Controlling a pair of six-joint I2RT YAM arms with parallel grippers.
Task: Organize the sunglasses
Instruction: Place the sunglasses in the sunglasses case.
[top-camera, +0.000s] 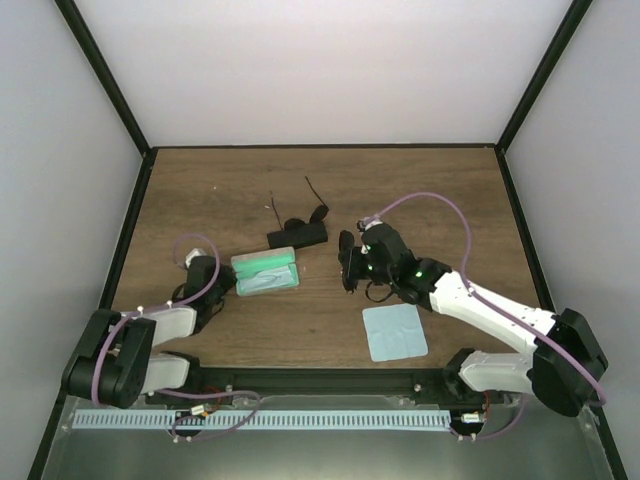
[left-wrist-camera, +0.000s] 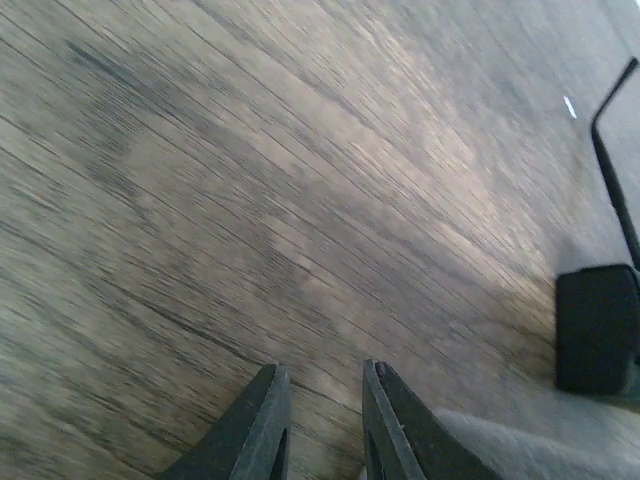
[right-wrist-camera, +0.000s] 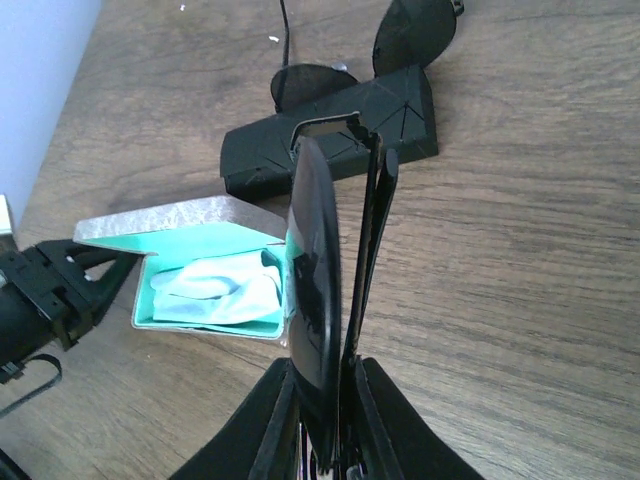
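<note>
A: Right jaws?
B: Pinched on the folded pair (right-wrist-camera: 318, 280), lens edge-on between the fingers (right-wrist-camera: 250, 430). Seemingly clear of the counter (right-wrist-camera: 520, 300).
A: Long axis?
B: Straight out ahead of the jaws, toward the black case (right-wrist-camera: 330, 140). Loose pair (right-wrist-camera: 410, 35) just beyond that case, touching or nearly so; cannot tell which.
A: Destination, at a guess?
B: Open teal case (right-wrist-camera: 145, 295), blue cloth (right-wrist-camera: 220, 292) already inside. Off to the left of the right jaws, near, not touching. Lying crosswise to the folded pair, so probably a turn needed before lowering in.
A: Left jaws?
B: Spread a little, nothing between the fingers (left-wrist-camera: 255, 430), only bare wood. Parked at the far end of the teal case in the top view, nearer to it than the right, but empty.
A: Risk?
B: Arm tip catching the case lid on the way in.
</note>
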